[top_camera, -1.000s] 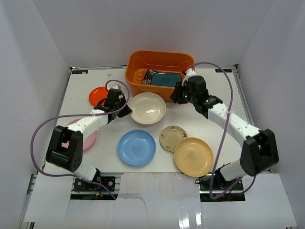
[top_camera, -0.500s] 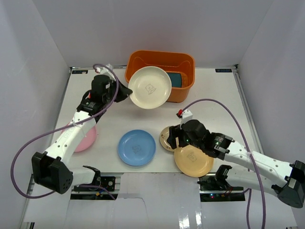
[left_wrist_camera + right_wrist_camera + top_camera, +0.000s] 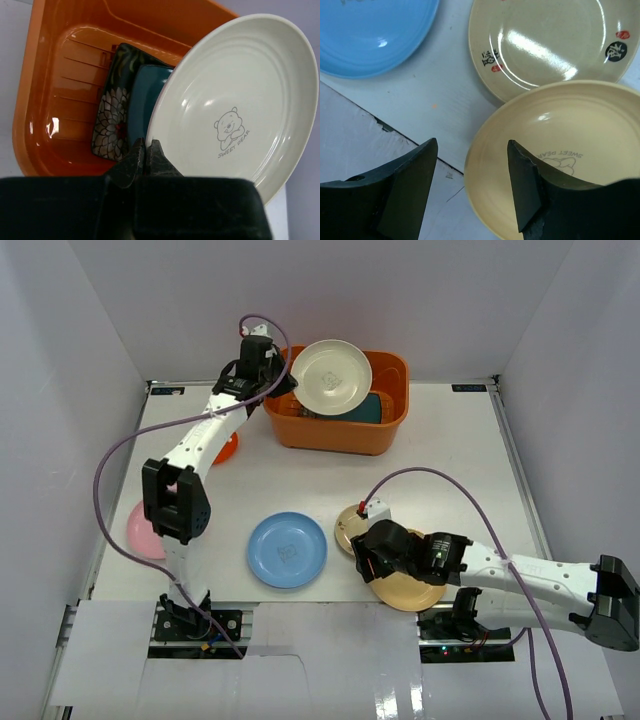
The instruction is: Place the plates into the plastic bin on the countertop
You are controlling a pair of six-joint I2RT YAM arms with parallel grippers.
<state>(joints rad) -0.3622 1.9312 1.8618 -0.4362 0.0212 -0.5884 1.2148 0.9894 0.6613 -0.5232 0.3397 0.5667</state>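
two plates lie at the left of the worktop (image 3: pixel 450 450): pink plate (image 3: pixel 137 532), orange-red plate (image 3: pixel 228 448). upper centre, the left fingers (image 3: pixel 145 155) pinch the tilted cream plate (image 3: pixel 235 100) over the plastic bin (image 3: pixel 50 50), which holds square plates (image 3: pixel 142 95). lower right, the right fingers (image 3: pixel 412 185) gape wide over the tan plate (image 3: pixel 570 135).

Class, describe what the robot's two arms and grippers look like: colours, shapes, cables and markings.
The left arm and right arm are white tubular links joined by chunky black housings. A thin purple cable loops loosely along each. The left gripper and right gripper have matte black, wedge-shaped fingers. Small white markings show on the black housings.
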